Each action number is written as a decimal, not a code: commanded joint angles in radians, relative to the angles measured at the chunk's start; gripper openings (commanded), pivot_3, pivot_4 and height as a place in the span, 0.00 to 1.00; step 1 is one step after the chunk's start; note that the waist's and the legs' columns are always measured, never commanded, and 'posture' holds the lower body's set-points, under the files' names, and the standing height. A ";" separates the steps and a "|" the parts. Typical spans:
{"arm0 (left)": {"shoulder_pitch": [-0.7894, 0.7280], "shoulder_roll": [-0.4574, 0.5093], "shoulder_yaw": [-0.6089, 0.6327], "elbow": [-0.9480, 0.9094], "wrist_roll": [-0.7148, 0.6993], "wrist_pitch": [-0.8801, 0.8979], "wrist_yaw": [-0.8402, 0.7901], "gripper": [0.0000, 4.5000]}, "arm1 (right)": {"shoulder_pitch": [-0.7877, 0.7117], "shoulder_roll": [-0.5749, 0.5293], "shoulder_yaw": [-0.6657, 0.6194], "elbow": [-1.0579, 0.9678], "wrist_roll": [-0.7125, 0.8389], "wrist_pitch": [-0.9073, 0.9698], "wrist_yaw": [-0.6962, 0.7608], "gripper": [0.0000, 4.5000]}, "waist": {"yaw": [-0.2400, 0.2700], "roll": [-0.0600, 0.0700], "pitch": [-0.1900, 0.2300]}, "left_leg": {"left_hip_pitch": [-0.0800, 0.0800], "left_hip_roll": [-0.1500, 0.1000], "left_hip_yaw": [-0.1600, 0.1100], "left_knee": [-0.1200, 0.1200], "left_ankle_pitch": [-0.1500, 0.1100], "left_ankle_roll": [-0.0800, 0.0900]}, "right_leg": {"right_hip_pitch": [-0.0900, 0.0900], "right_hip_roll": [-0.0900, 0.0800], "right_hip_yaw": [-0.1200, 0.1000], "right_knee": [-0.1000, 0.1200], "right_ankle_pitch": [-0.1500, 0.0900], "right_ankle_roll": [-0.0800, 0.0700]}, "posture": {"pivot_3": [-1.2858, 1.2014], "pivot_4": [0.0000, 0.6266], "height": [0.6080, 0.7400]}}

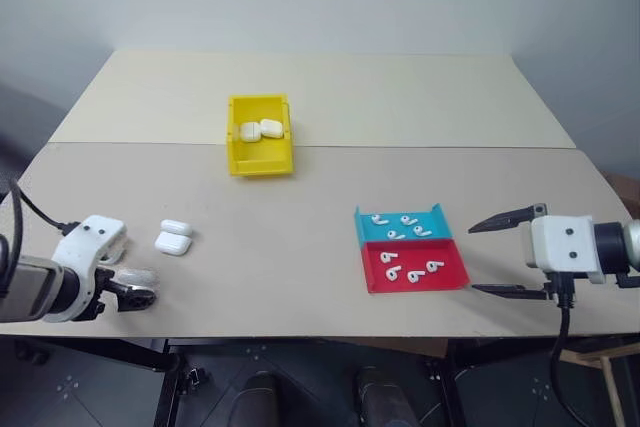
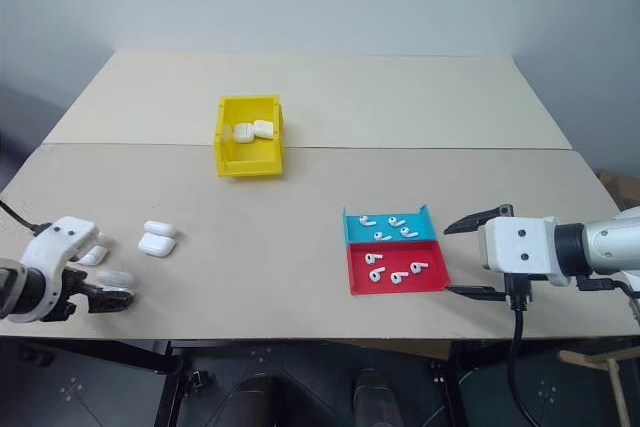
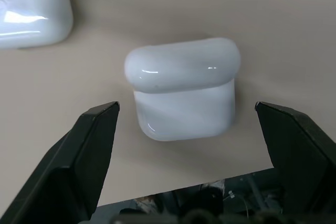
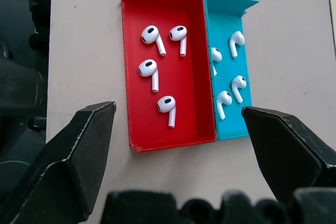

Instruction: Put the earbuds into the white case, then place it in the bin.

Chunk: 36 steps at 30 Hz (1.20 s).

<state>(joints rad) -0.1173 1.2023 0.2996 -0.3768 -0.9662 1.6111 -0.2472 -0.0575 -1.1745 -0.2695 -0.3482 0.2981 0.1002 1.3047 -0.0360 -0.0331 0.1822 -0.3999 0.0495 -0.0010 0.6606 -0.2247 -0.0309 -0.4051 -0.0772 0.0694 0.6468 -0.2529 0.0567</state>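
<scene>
Beige two-panel tabletop against grey wall, yellow bin holding two cases, left gripper and right gripper both spread wide, empty.

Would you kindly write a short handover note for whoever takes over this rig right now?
Left gripper: jaws open, straddling a closed white case near the table's front left edge, not gripping it.
Right gripper: jaws open, empty, beside the trays.
Earbuds: four in the red tray, four in the blue tray.
Two more cases lie on the table.
Done: two cases sit in the yellow bin.
Left: fill the remaining cases, then bin them.
</scene>
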 commanded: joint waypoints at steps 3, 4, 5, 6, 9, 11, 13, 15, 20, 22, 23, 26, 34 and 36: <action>-0.035 -0.015 -0.012 0.020 0.007 0.003 0.032 1.00 | -0.010 -0.004 -0.031 -0.018 0.010 0.005 -0.019 0.99 | 0.001 0.000 0.000 | 0.000 0.000 0.000 0.000 0.000 0.000 | 0.000 0.000 0.000 0.000 0.000 0.000 | 0.52 0.24 1.00; -0.036 -0.023 -0.010 0.030 0.006 0.003 0.032 1.00 | -0.012 -0.003 -0.027 -0.017 0.008 0.004 -0.022 0.99 | 0.001 0.000 0.000 | 0.000 0.000 0.000 0.000 0.000 0.000 | 0.000 0.000 0.000 0.000 0.000 0.000 | 0.52 0.24 1.00; -0.038 -0.034 -0.002 0.043 -0.003 0.003 0.032 1.00 | -0.014 -0.002 -0.023 -0.016 0.006 0.003 -0.024 0.99 | 0.001 0.000 0.000 | 0.000 0.000 0.000 0.000 0.000 0.000 | 0.000 0.000 0.000 0.000 0.000 0.000 | 0.52 0.24 1.00; -0.039 -0.041 0.003 0.050 -0.008 0.003 0.034 1.00 | -0.016 -0.001 -0.020 -0.015 0.005 0.002 -0.027 0.99 | 0.000 0.000 0.000 | 0.000 0.000 0.000 0.000 0.000 0.000 | 0.000 0.000 0.000 0.000 0.000 0.000 | 0.52 0.24 1.00; -0.033 -0.044 -0.017 0.044 0.011 0.003 0.054 1.00 | -0.018 -0.002 -0.016 -0.018 0.009 0.003 -0.029 0.99 | 0.001 0.000 0.000 | 0.000 0.000 0.000 0.000 0.000 0.000 | 0.000 0.000 0.000 0.000 0.000 0.000 | 0.52 0.24 1.00; -0.032 -0.045 -0.017 0.042 0.008 0.003 0.059 1.00 | -0.018 -0.003 -0.016 -0.020 0.011 0.003 -0.029 0.99 | 0.001 0.000 0.000 | 0.001 0.000 0.000 0.000 0.000 0.000 | 0.000 0.000 0.000 0.000 0.000 0.000 | 0.52 0.24 1.00; -0.034 -0.051 -0.018 0.043 0.005 0.003 0.065 1.00 | -0.021 -0.002 -0.013 -0.017 0.010 0.002 -0.030 0.99 | 0.001 0.000 0.000 | 0.001 0.000 0.000 0.000 0.000 0.000 | 0.001 0.000 0.000 0.000 0.000 0.000 | 0.52 0.24 1.00; -0.036 -0.061 -0.024 0.044 0.009 0.003 0.073 1.00 | -0.026 -0.002 -0.008 -0.012 0.005 -0.004 -0.032 0.99 | 0.001 0.000 0.000 | 0.001 0.000 0.000 0.000 0.000 0.000 | 0.001 0.000 0.000 0.000 0.000 0.000 | 0.52 0.24 1.00; -0.033 -0.069 -0.026 0.043 0.005 0.003 0.090 0.96 | -0.027 -0.002 -0.005 -0.009 0.003 -0.011 -0.033 1.00 | 0.002 0.001 -0.001 | 0.001 0.000 0.000 0.000 0.000 0.000 | 0.001 0.000 0.000 0.000 0.000 0.000 | 0.52 0.24 1.00; -0.033 -0.062 -0.023 0.044 -0.001 0.003 0.087 0.87 | -0.028 -0.001 -0.001 -0.008 0.000 -0.012 -0.036 1.00 | 0.003 0.001 -0.001 | 0.001 0.000 0.000 0.000 0.000 0.000 | 0.001 0.000 0.000 0.000 0.000 0.000 | 0.52 0.24 1.00; -0.034 -0.059 -0.022 0.044 -0.003 0.003 0.086 0.81 | -0.029 -0.001 0.000 -0.007 0.000 -0.013 -0.037 1.00 | 0.004 0.001 -0.001 | 0.001 0.000 0.000 0.000 0.000 0.000 | 0.001 0.000 0.000 0.000 0.000 0.000 | 0.52 0.24 1.00; -0.032 -0.061 -0.013 0.044 -0.006 0.003 0.077 0.62 | -0.032 0.000 0.004 -0.008 -0.001 -0.014 -0.040 1.00 | 0.003 0.001 -0.001 | 0.001 0.000 0.000 0.000 0.000 0.000 | 0.001 0.000 0.000 0.000 0.000 0.000 | 0.52 0.24 1.00; -0.083 -0.102 0.107 -0.076 0.022 -0.027 0.060 0.62 | -0.049 -0.006 -0.007 -0.002 -0.010 -0.015 -0.052 1.00 | 0.006 0.000 -0.001 | 0.001 0.000 0.000 0.000 0.000 0.000 | 0.001 0.000 0.000 0.000 0.000 0.000 | 0.52 0.24 1.00; -0.117 -0.111 0.162 -0.149 0.001 -0.071 0.019 0.62 | -0.063 -0.019 -0.021 0.005 -0.005 -0.010 -0.046 1.00 | 0.009 -0.004 0.000 | 0.000 0.000 0.000 0.000 0.000 0.000 | 0.000 0.000 0.000 0.000 0.000 0.000 | 0.52 0.24 1.00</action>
<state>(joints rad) -0.1961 1.0876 0.3772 -0.4543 -0.9501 1.5833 -0.2016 -0.1001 -1.1714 -0.2454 -0.3398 0.2847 0.0984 1.2613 -0.0268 -0.0372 0.1821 -0.4004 0.0494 -0.0013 0.6607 -0.2247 -0.0311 -0.4051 -0.0773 0.0690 0.6467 -0.2528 0.0566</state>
